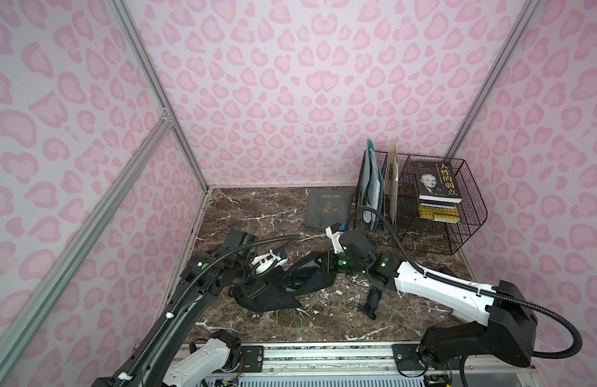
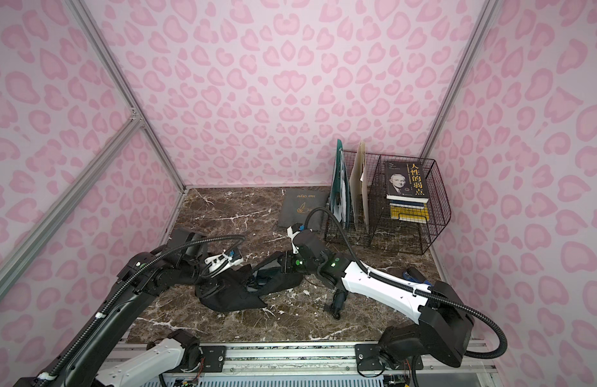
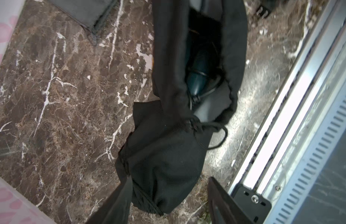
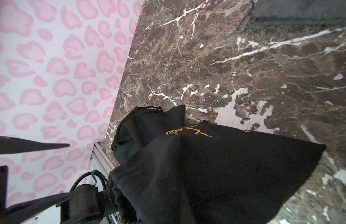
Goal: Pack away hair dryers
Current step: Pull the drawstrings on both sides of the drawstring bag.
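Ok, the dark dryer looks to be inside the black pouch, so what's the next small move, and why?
Probably send the left tool to the drawstring loop and pull the mouth shut. The teal dryer lies inside the black pouch, whose mouth gapes; the left tool is open and empty, while the right tool is shut on the pouch fabric, anchoring it.

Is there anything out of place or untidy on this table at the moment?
Yes. The open black pouch lies crumpled mid-table, with a teal hair dryer visible through its mouth. A bundled black cord lies loose on the marble table, outside any pouch.
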Robot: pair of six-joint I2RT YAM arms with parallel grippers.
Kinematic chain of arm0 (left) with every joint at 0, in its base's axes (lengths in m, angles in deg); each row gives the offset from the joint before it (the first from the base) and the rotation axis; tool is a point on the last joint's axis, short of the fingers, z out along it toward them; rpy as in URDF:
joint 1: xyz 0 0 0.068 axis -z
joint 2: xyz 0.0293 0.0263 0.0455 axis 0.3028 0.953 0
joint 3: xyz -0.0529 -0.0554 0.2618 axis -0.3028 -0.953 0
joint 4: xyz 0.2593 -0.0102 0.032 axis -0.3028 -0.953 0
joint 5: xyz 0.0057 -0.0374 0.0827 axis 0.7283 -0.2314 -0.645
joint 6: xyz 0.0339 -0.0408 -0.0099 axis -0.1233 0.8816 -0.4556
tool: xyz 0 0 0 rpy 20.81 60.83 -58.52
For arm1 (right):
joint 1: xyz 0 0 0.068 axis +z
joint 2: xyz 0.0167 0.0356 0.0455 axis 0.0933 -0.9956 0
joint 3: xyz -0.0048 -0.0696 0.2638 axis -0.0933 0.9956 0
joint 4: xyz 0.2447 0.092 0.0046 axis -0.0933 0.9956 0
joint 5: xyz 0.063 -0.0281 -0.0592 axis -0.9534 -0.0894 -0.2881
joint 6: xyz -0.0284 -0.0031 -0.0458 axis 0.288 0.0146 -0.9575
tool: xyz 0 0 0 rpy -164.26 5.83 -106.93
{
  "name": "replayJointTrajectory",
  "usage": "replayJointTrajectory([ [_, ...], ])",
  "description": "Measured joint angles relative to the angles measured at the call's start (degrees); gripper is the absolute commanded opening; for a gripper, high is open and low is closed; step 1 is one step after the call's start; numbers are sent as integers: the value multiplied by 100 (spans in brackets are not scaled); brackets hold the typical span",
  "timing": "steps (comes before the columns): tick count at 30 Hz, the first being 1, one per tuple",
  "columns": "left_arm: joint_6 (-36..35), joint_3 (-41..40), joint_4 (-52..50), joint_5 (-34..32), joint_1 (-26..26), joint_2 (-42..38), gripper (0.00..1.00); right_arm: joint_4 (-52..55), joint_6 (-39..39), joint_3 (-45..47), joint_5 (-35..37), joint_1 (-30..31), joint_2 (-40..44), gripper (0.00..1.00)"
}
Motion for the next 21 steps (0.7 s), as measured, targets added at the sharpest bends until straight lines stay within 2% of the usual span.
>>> replayJointTrajectory([
  [5, -396, -122, -46, 382, 7, -179, 70, -243, 133, 103, -321, -153, -15, 0],
  [9, -435, -129, -199, 905, 98, -264, 90, -389, 236, 136, -479, -208, -63, 0],
  [10, -437, -179, -221, 979, 146, -295, 92, -411, 247, 146, -496, -214, -70, 0],
  [15, -455, -479, -251, 979, 533, -260, 93, -575, 341, 157, -621, -249, -155, 0],
  [21, -280, -737, 310, 527, 743, -142, 91, -660, 422, 155, -673, -249, -203, 0],
])
